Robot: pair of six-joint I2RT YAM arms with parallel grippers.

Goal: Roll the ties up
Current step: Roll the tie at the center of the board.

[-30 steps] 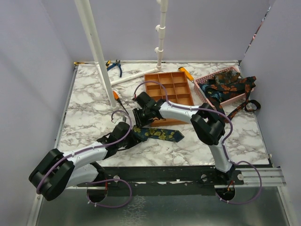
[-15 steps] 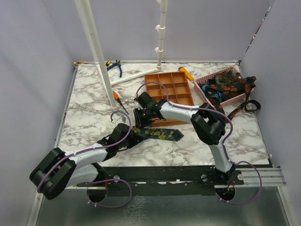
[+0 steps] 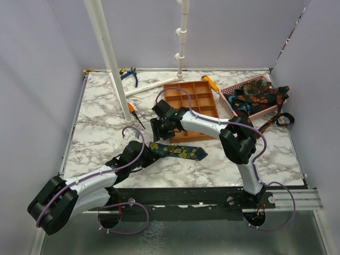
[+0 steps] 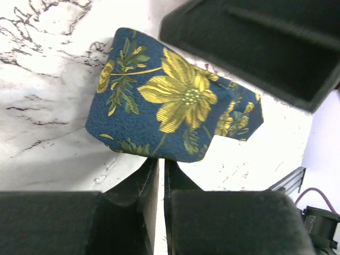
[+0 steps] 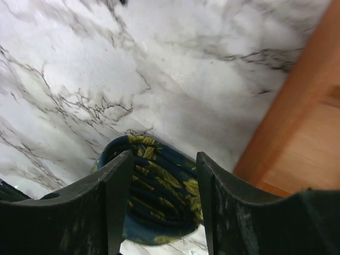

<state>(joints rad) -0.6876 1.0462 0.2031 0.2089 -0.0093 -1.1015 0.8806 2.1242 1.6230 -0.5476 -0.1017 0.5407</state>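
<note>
Jaws of the right gripper (image 5: 163,159): parted, hanging over the rolled end of the tie (image 3: 179,152). The roll shows in the gap and is not pinched. Jaws of the left gripper (image 4: 158,163): down to a thin slit, tips at the tie's near edge. Cannot tell whether any cloth is nipped.

Key relation (overhead view): the tie lies on the table (image 3: 101,122), long axis roughly 9 to 3 o'clock, rolled end at 9, loose flat end at 3. The right gripper sits at 12 o'clock of the rolled end, the left gripper at 8 o'clock of it. Both are at that end, neither near the loose end. The right looks better placed to take the roll. Judgement: rolling has to advance toward 3 o'clock, along the long axis.

Count:
- Arms: 2.
- Ties on the open table: 1.
- Pink basket (image 3: 227,101): 1, at 2 o'clock of the working tie. It holds a tangled heap of ties, number not readable, with at least one end trailing over the rim.
- Orange tray (image 3: 199,101): 1, at 12 to 1 o'clock.
</note>
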